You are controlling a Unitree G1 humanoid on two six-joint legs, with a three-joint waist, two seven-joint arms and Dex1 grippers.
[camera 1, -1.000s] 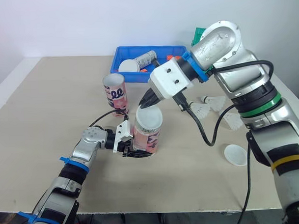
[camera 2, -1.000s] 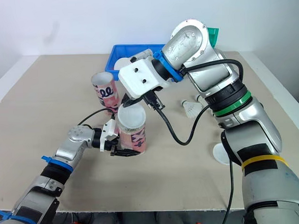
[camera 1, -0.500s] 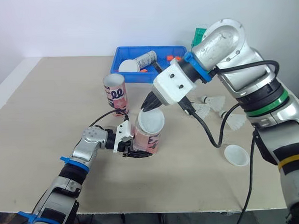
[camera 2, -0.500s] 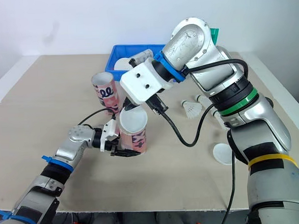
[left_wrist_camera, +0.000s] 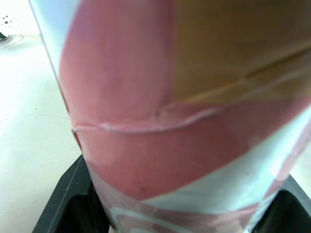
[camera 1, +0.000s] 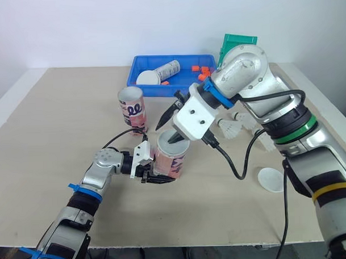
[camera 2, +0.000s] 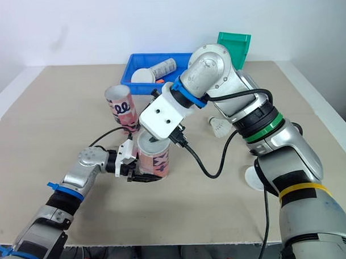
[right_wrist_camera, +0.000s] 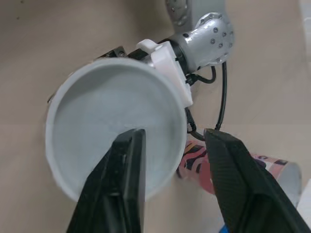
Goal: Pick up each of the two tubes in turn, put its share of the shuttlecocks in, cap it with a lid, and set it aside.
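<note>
Two tubes on the table [camera 1: 48,139]: the near tube [camera 1: 169,161] stands upright mid-table, its base clamped in the left gripper [camera 1: 156,174], the second tube [camera 1: 132,110] just behind it, near the blue bin [camera 1: 154,90]. A white lid [right_wrist_camera: 107,111] sits on the near tube's mouth, and the right gripper [right_wrist_camera: 172,136] hangs over it, spread wide, one finger above the lid's hollow, one outside its rim.

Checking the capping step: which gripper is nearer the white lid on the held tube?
Right. The right gripper, open, straddles the lid at its rim; the left gripper clamps the tube lower down.
</note>
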